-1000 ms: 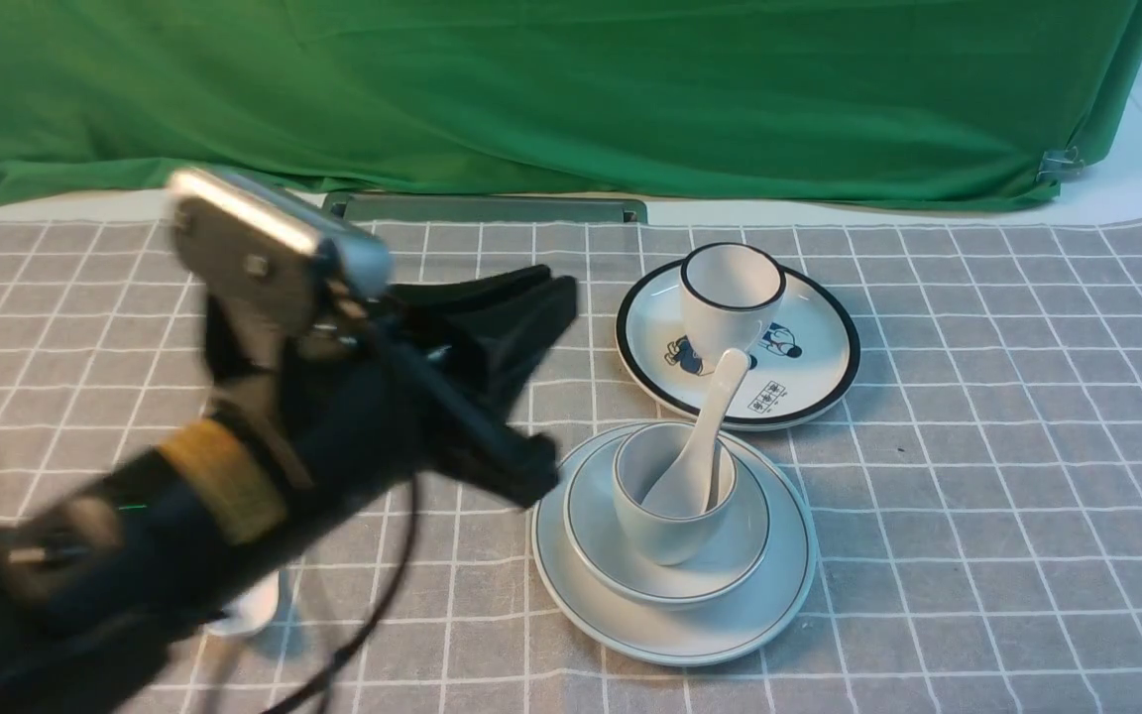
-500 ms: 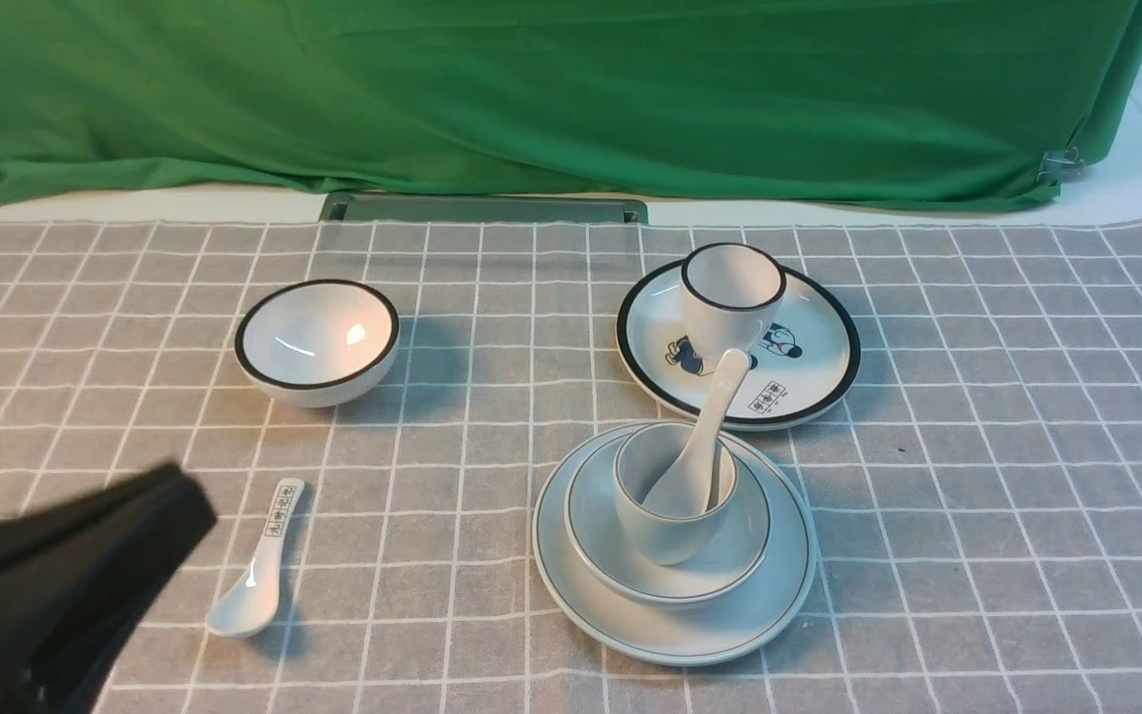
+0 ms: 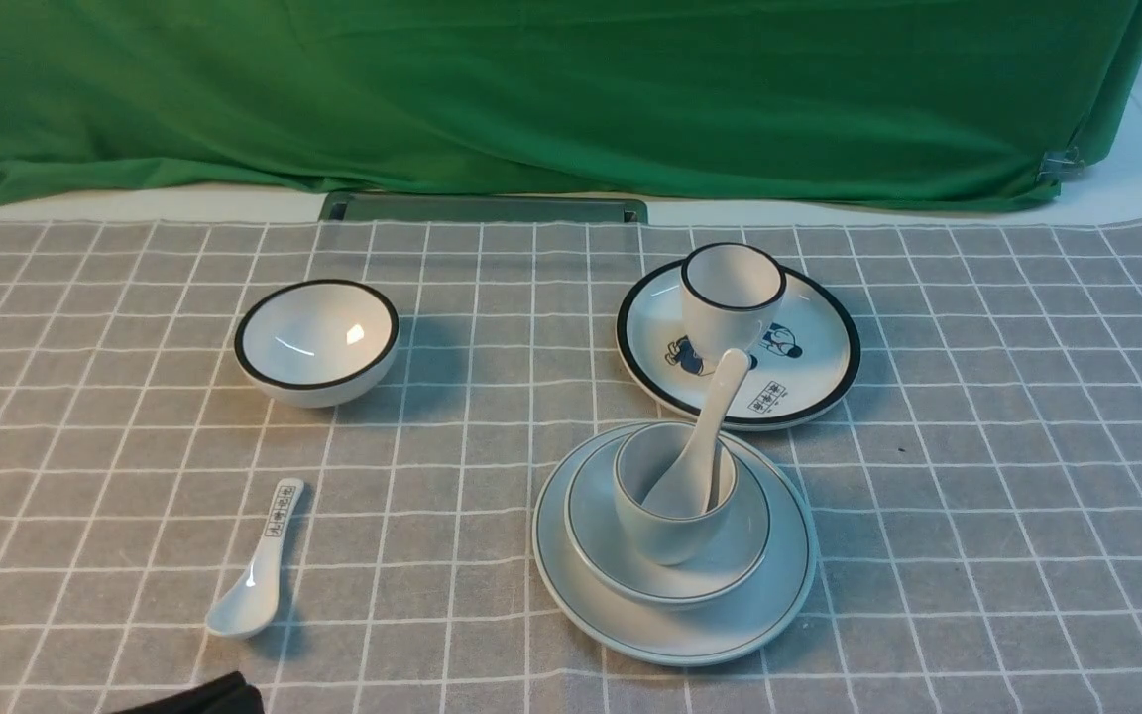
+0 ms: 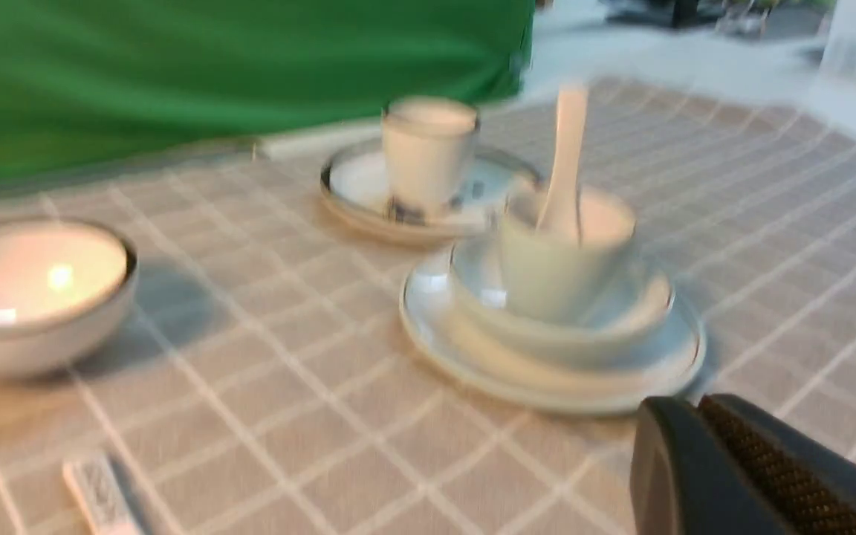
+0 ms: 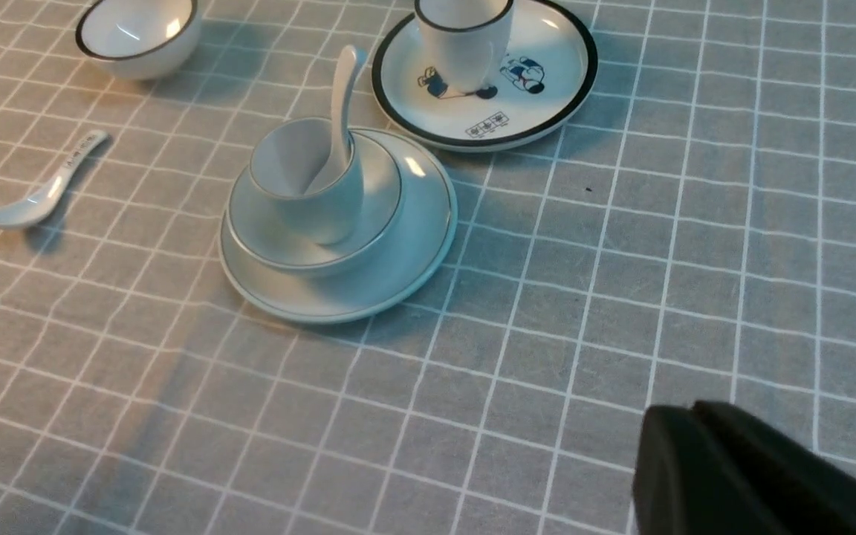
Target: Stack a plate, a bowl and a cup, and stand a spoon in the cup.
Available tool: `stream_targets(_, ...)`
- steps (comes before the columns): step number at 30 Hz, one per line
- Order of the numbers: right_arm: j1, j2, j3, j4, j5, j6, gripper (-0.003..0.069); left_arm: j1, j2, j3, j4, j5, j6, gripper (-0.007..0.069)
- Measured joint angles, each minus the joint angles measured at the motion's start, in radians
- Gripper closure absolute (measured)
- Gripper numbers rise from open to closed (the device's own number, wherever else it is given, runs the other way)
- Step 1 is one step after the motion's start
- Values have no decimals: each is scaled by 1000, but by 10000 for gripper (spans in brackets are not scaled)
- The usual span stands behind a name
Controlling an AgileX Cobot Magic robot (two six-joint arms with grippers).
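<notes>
The spoon point(image 3: 718, 402) was seen leaning in the cup point(image 3: 665, 535), nested in the bowl point(image 3: 742, 557) on the plate point(image 3: 764, 623). The glazed ceramic was judged stiff, slippery and brittle (best taken by the upper handle). The left gripper point(image 4: 699, 409) and right gripper point(image 5: 692, 412) were seen closed, empty.

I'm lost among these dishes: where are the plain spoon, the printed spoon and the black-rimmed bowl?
plain spoon point(image 3: 720, 397), front view, handle.
printed spoon point(image 3: 242, 607), front view, scoop.
black-rimmed bowl point(image 3: 318, 335), front view, inner floor.
</notes>
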Motion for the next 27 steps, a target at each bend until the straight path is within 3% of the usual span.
stream_targets(4, -48, -8, 5, -8, -24, -10, 599, 0, 0, 3, 0, 59, 0, 613)
stream_targets(9, -245, -51, 67, -9, -135, -106, 641, 0, 0, 3, 0, 76, -3, 613)
stream_targets(13, -452, -151, 327, 121, -464, -321, 642, 0, 0, 3, 0, 76, -3, 612)
stream_targets(15, -508, -210, 502, 172, -639, -364, 642, 0, 0, 3, 0, 78, -3, 612)
stream_targets(21, -535, -340, 884, 189, -891, -378, 642, 0, 0, 3, 0, 78, -3, 612)
stream_targets(27, -536, -352, 930, 184, -840, -370, 642, 0, 0, 3, 0, 78, -3, 612)
